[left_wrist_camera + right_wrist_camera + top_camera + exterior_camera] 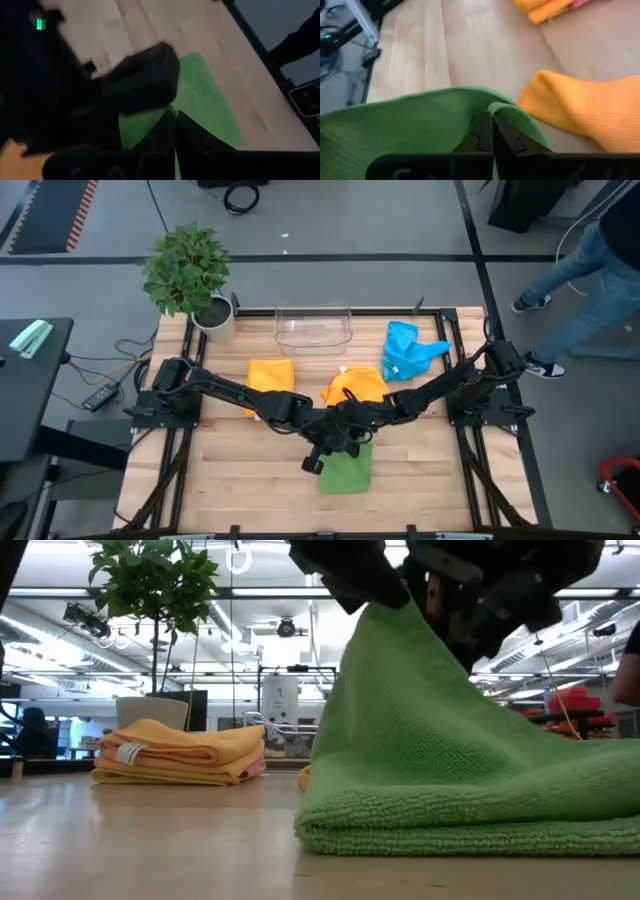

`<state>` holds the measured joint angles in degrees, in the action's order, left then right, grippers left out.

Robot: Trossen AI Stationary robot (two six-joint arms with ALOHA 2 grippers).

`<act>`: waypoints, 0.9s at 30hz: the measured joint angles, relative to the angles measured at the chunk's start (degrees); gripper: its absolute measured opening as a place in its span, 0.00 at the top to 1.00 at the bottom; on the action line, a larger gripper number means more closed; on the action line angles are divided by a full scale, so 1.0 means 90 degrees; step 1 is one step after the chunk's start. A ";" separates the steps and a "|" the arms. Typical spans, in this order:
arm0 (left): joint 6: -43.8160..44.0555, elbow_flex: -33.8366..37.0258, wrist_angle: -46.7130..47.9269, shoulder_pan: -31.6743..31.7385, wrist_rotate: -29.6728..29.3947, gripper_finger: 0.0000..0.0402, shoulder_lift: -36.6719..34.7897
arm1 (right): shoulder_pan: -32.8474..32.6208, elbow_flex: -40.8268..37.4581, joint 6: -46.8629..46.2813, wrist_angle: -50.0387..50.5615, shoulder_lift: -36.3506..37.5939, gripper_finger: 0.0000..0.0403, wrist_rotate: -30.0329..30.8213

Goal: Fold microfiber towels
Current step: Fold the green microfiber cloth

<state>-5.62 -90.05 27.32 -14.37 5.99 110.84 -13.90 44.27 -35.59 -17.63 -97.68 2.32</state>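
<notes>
Green microfiber, terry-looped and plush, is what fills the low view: the green towel is seen pulled up into a tent shape, its peak lifted off the wooden table while its lower layers lie doubled and flat on the boards. None of that height is given away by the high view, where the same towel is just shown as a small rectangle near the table's front edge, middle of the table, partly covered by both arms meeting above it.

The grips are only settled by the wrist views. In the right wrist view the right gripper is seen pinched shut on a raised fold of the green cloth. In the left wrist view the left gripper is closed on the towel's edge too, fingers together, with the other arm's dark bulk looming right beside it.

Just behind the green one, a loose orange towel is bunched up, and a folded stack of orange and yellow is parked further left. A crumpled blue towel is found back right, beside the clear plastic bin. A potted plant is set at the back left corner.
</notes>
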 joint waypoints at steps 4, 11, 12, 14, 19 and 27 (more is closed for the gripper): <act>-0.0018 -0.0004 -0.0022 -0.0005 0.0001 0.97 -0.0013 | 0.0004 0.0003 -0.0042 -0.1068 -0.0417 1.00 -0.0758; 0.0094 -0.0009 0.0006 -0.0062 -0.0001 0.98 -0.0021 | 0.0109 0.0042 -0.0617 -0.2809 -0.1196 1.00 -0.1553; 0.0087 -0.0009 0.0003 -0.0072 -0.0006 0.97 -0.0021 | 0.0093 0.0044 -0.0631 -0.2935 -0.1215 1.00 -0.1549; 0.0093 -0.0009 0.0006 -0.0113 -0.0034 0.96 -0.0021 | 0.0092 0.0044 -0.0633 -0.2978 -0.1228 1.00 -0.1352; 0.0103 -0.0007 0.0194 -0.0143 -0.0250 0.98 -0.0021 | 0.0178 0.0044 -0.0590 -0.2977 -0.1279 1.00 -0.0966; 0.0050 -0.0007 0.0408 -0.0131 -0.0328 0.96 -0.0019 | 0.0208 0.0044 -0.0525 -0.2734 -0.1265 0.91 -0.0590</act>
<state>-5.17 -90.11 31.00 -15.55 3.04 110.67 -12.03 44.66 -40.32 -42.24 -109.06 -2.99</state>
